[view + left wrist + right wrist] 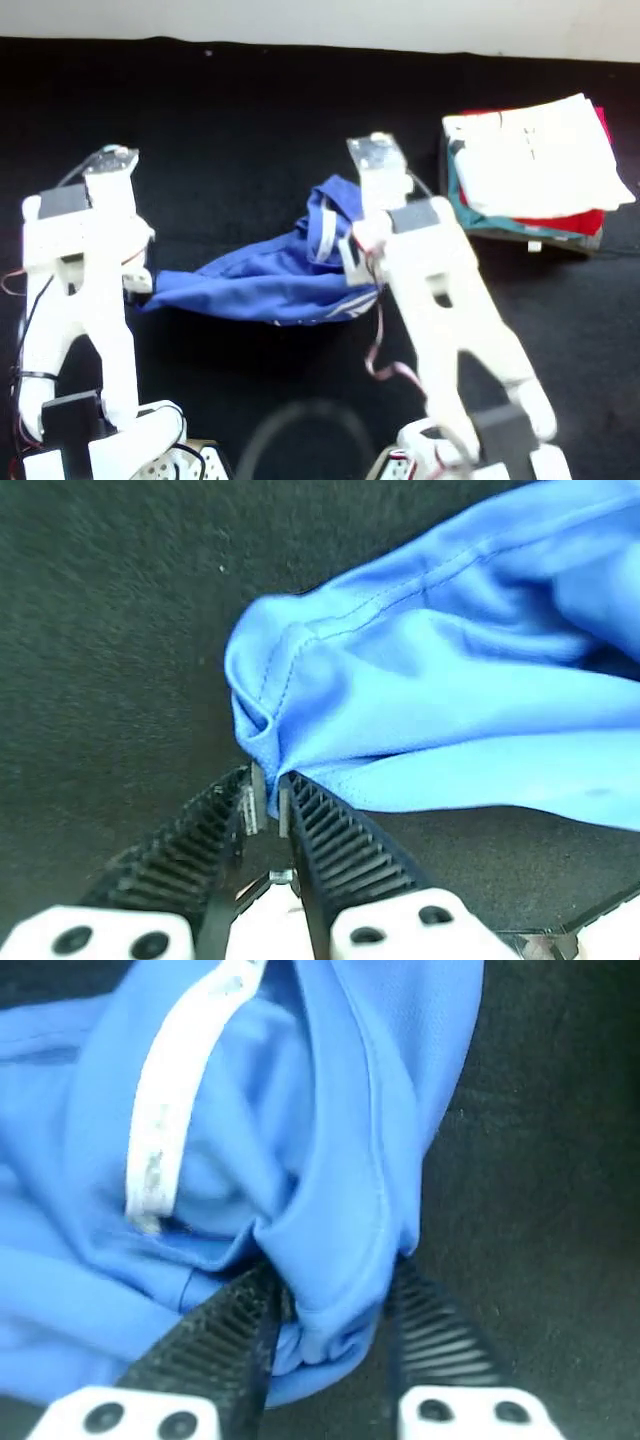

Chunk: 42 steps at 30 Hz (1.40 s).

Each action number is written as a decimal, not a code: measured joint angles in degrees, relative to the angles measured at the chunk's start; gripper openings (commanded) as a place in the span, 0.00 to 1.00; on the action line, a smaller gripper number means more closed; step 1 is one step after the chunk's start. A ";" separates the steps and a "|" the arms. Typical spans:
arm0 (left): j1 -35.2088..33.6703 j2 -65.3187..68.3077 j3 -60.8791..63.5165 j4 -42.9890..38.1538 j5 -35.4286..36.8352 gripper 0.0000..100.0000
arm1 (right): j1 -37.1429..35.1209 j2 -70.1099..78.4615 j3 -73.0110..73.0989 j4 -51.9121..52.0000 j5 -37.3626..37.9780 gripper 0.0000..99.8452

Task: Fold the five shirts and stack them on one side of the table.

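Blue shirt (270,280) slung between left and right jaws, the left clamped on its edge, the right opening.

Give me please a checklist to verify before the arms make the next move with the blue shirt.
1. Left end effector pinches a corner of the blue shirt: ok.
2. Right end effector grips a fold of the shirt: not ok, opening.
3. Shirt is smooth between the arms: not ok, bunched.
4. Stack lies apart from the shirt: ok.
5. Stack holds four shirts: cannot tell.
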 measured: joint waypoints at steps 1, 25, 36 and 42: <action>0.00 0.00 1.23 -0.97 0.00 0.01 | 0.00 -3.25 0.97 -0.18 0.79 0.17; 0.00 0.00 20.75 -11.96 0.00 0.01 | -18.64 31.82 -39.03 11.60 2.02 0.30; 0.00 0.00 20.75 -13.45 0.00 0.01 | -25.58 43.43 -43.52 13.10 2.37 0.28; 0.00 0.00 20.75 -13.45 0.00 0.01 | -27.52 43.43 -43.52 10.99 2.37 0.28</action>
